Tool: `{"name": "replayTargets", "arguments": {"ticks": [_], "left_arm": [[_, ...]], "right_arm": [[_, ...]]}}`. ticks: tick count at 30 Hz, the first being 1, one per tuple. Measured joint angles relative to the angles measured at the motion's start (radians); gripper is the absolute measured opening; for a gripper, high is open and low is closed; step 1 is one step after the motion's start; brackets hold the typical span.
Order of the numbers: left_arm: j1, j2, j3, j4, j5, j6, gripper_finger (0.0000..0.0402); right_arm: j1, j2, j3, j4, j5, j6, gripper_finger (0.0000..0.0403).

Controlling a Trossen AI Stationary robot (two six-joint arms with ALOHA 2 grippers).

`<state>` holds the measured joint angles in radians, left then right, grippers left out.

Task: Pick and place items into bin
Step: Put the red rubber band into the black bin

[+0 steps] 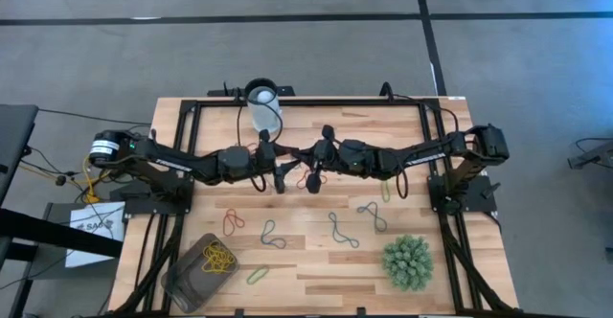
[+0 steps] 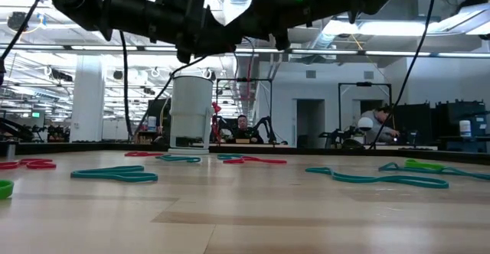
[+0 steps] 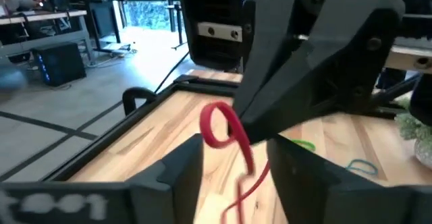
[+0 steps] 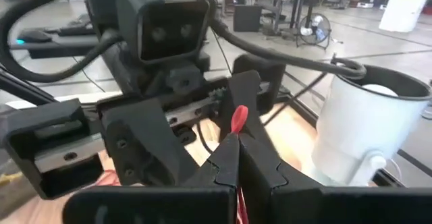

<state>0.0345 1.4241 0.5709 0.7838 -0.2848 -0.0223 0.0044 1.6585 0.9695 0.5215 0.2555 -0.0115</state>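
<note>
On pale wood tabletop (image 1: 316, 261), bands (image 2: 115, 175), office behind

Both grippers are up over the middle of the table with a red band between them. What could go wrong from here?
1. The right gripper pinches only a small part of the red band, so it may slip out on the way.
2. The open left gripper sits right at the right one; the fingers could collide.
3. The bin sits at the table's left front corner, a long carry, and the band could drop short among the bands on the table.
</note>
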Motion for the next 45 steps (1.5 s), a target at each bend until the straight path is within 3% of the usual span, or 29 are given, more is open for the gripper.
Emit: {"name": "replayTargets", "arguments": {"ticks": [11, 22, 35, 38, 45], "left_arm": [[0.000, 0.000, 0.000, -0.009, 0.000, 0.015, 0.0006], [-0.013, -0.078, -0.001, -0.081, 0.018, 0.030, 0.0000], [-0.098, -0.506, 0.000, -0.539, -0.014, 0.038, 0.0000], [-0.130, -0.625, 0.008, -0.661, 0.055, -0.019, 0.0000], [-0.278, -0.812, 0.033, -0.925, 0.386, -0.222, 0.0000]], "right_arm": [[0.000, 0.000, 0.000, -0.011, 0.008, 0.000, 0.0000], [0.008, -0.013, 0.001, -0.029, 0.009, -0.025, 0.0004], [0.054, -0.011, 0.000, -0.085, 0.008, -0.006, 0.0078], [0.073, -0.011, 0.000, -0.122, 0.008, 0.024, 0.0081], [0.097, -0.011, 0.000, -0.297, 0.008, 0.112, 0.0082]]}}
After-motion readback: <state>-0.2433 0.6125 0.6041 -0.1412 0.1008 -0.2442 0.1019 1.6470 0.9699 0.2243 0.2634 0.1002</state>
